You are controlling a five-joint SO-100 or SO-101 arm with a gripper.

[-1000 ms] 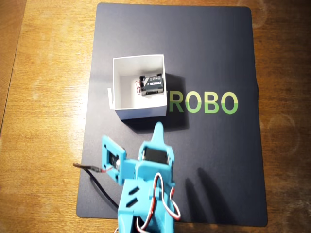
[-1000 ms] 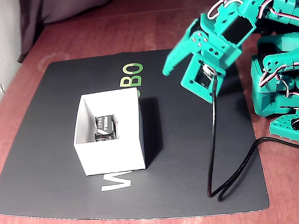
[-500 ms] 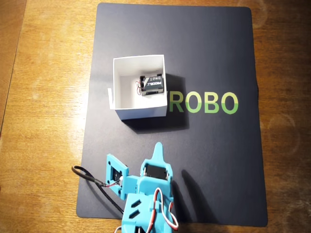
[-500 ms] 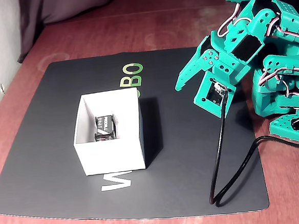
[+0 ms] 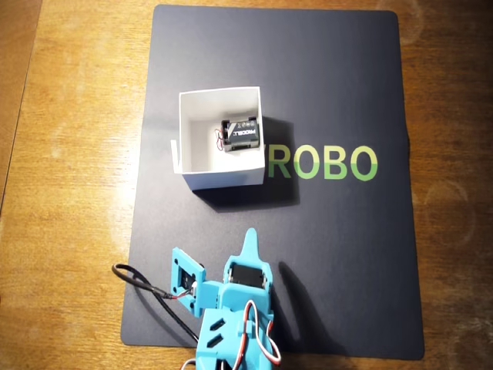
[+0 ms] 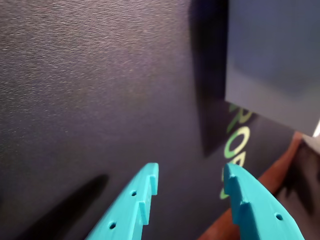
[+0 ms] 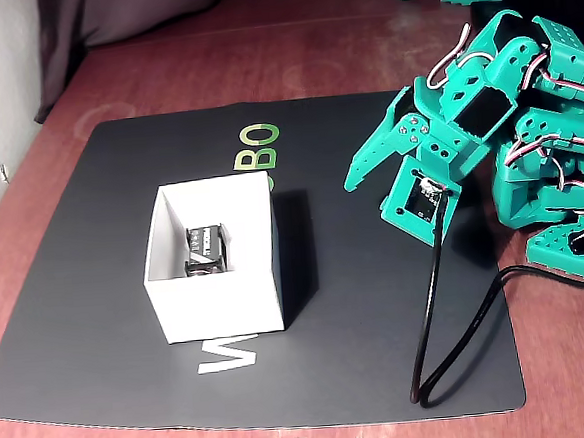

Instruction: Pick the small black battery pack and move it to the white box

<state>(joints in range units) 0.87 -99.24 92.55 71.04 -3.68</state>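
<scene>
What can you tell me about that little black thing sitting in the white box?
The small black battery pack is a black rectangular block with white lettering on top and thin red and black wires at its left end in the overhead view. It lies flat on the floor of the white box, near the right wall. Nothing grips it.

white box (image 6: 272,60): blurred, cut by wrist view's edge | claw (image 6: 190,185): base cut off below
</scene>
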